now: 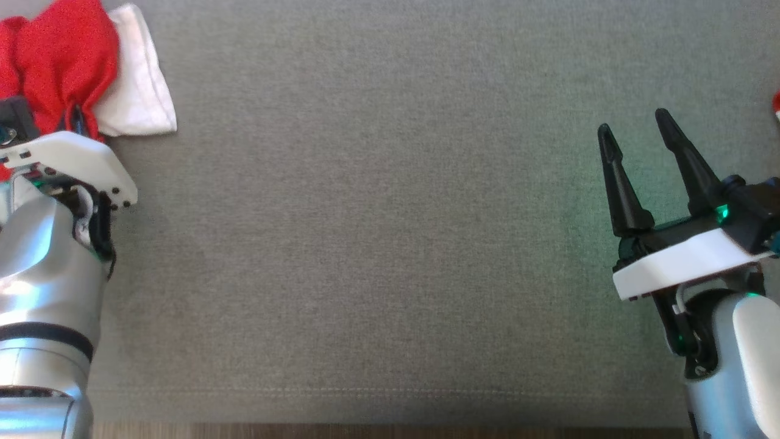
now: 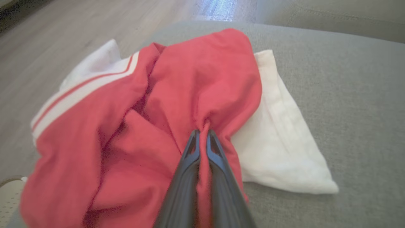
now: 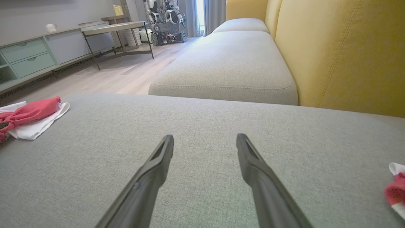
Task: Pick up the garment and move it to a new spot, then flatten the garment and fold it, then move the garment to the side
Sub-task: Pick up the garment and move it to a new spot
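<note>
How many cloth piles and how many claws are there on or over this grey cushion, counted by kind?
Red-and-white cloth piles: 2 (the garment at the left; a second cloth partly in view at the right edge)
Claws: 2 (left claw shut on the garment; right claw open, holding nothing)
Total: 4

My crumpled red-and-white cloth garment point(image 1: 67, 67) lies on the grey fabric seat cushion point(image 1: 390, 244), at its far left corner, close to the edge. My left gripper point(image 2: 202, 134) sits at the garment's near side, with a fold of it between the fingers. My right gripper point(image 1: 632, 125) is over the cushion's right part, well apart from the garment. A second red-and-white cloth, only partly in view, lies on the cushion to that gripper's right. In the right wrist view a yellow padded backrest point(image 3: 341, 53) rises along the cushion's right, a second grey seat cushion point(image 3: 227, 63) lies beyond, and pale wooden floor point(image 3: 120, 72) lies to the left.
</note>
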Tool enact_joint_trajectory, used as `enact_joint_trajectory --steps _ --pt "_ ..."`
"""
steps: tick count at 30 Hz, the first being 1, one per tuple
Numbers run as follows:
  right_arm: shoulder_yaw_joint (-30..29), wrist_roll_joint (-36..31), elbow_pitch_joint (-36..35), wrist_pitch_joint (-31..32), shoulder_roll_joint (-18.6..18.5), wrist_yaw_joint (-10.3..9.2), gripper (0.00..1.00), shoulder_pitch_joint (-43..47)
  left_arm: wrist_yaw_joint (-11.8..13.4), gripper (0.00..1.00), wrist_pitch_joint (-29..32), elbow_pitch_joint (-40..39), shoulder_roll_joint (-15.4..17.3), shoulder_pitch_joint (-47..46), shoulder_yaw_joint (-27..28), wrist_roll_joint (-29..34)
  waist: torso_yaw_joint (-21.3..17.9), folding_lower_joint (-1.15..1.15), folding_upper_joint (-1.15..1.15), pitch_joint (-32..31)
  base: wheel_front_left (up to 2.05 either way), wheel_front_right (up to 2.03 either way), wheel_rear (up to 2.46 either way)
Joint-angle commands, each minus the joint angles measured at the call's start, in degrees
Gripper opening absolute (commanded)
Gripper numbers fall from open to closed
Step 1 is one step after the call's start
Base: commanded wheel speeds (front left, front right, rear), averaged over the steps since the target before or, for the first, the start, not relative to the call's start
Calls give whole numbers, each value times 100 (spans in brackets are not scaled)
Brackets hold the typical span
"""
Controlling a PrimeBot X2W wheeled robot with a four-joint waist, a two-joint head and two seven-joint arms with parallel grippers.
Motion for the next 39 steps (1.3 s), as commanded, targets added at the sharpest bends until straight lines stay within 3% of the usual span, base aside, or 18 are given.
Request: enact_joint_trajectory --steps 1,5,9,18,25,32,39 --pt "72 33 -178 -75 -26 19 100 6 56 0 -147 -202 383 -84 78 80 92 -1 0 -151 0 0 0" --pt "6 36 -143 -98 14 19 100 121 153 0 -274 -735 420 -24 65 194 212 -1 0 -439 0 0 0" --pt "-66 33 -125 -114 79 19 100 257 247 0 -281 -1916 534 316 231 323 285 -1 0 -736 0 0 0" --pt "-231 1 -140 -131 295 19 100 664 412 0 -283 -4437 470 1826 544 493 242 -1 0 -1346 0 0 0" --pt "-298 14 -188 -131 414 19 100 945 532 0 -280 -5992 253 3181 383 538 9 -1 0 -1564 0 0 0" --pt "-277 44 -243 -99 455 19 100 1001 420 0 -110 -6598 -60 3853 -142 499 -353 -1 0 -1510 0 0 0" --pt "-153 111 -246 -111 471 19 100 905 104 0 -47 -6368 -466 3572 -807 546 -911 -1 0 -1342 0 0 0"
